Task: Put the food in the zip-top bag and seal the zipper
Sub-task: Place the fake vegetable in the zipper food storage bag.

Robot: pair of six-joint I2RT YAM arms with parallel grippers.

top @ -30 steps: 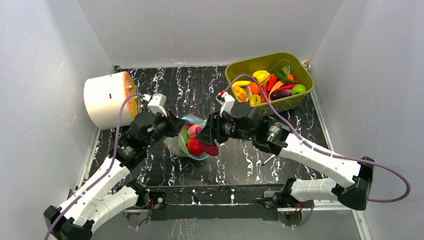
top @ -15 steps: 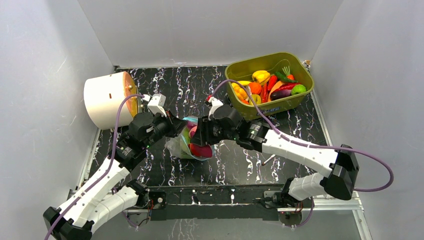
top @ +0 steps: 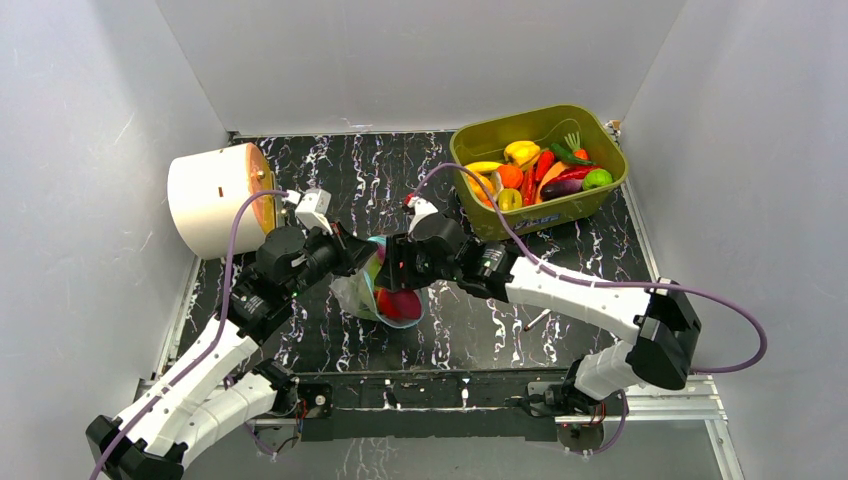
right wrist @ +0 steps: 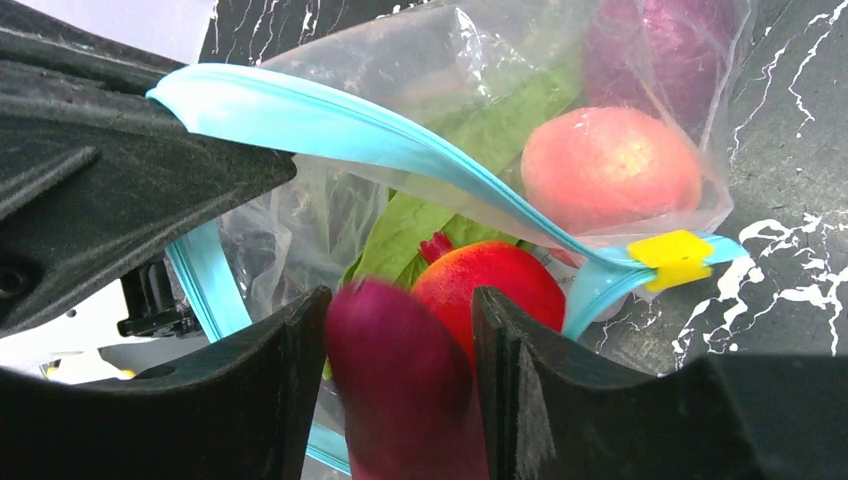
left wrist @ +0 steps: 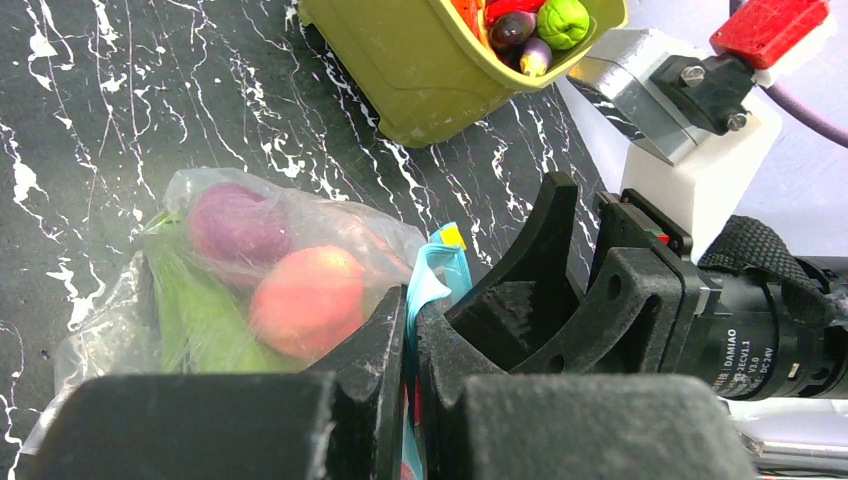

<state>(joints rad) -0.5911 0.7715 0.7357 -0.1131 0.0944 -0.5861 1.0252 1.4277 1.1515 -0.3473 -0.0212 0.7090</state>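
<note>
Left jaws pressed together on the zipper (left wrist: 430,280), pinching one lip up so the zip-top bag (left wrist: 340,215) on the worktop (top: 470,330) gapes. Right jaws sit at that mouth, either side of a magenta food piece (right wrist: 395,380) that is blurred, so can't tell if it's gripped or loose. Peach fruit (right wrist: 610,165), purple onion (right wrist: 650,40), green leaf (right wrist: 410,230), red fruit (right wrist: 490,280) already inside.

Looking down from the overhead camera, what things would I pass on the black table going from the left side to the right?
White round container → clear zip-top bag → olive-green tub.
</note>
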